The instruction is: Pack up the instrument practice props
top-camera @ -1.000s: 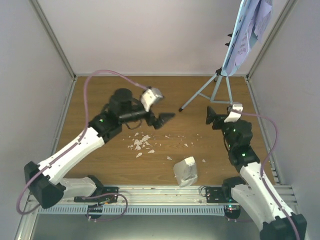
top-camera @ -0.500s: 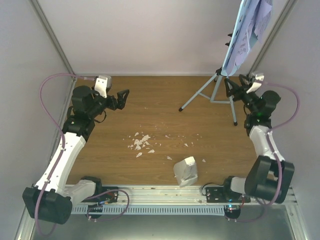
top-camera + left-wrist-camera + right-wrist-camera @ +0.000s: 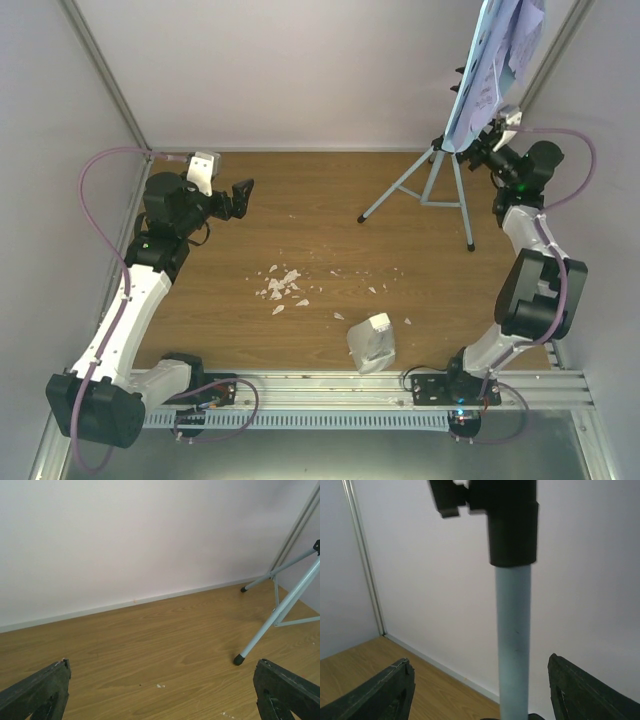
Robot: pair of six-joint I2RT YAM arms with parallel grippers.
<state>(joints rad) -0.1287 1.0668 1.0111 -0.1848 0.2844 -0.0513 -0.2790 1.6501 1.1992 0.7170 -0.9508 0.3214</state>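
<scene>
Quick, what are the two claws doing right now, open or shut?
Left claw: open, holding nothing.
Right claw: open, one finger each side of the music stand pole, not gripping it.

The left arm (image 3: pixel 125 310) and right arm (image 3: pixel 535 245) wear white shells between rounded black joints, each with a small green light. A lilac cable (image 3: pixel 88 185) loops along each. The left gripper (image 3: pixel 242 192) and right gripper (image 3: pixel 486 142) have blocky black fingers (image 3: pixel 37 692)

The wooden table (image 3: pixel 330 195) carries crumbs (image 3: pixel 282 284) and a crumpled white bag (image 3: pixel 371 342), well apart from the left gripper (image 3: pixel 243 194); the music stand (image 3: pixel 440 149) stands at the right gripper (image 3: pixel 488 141).
</scene>
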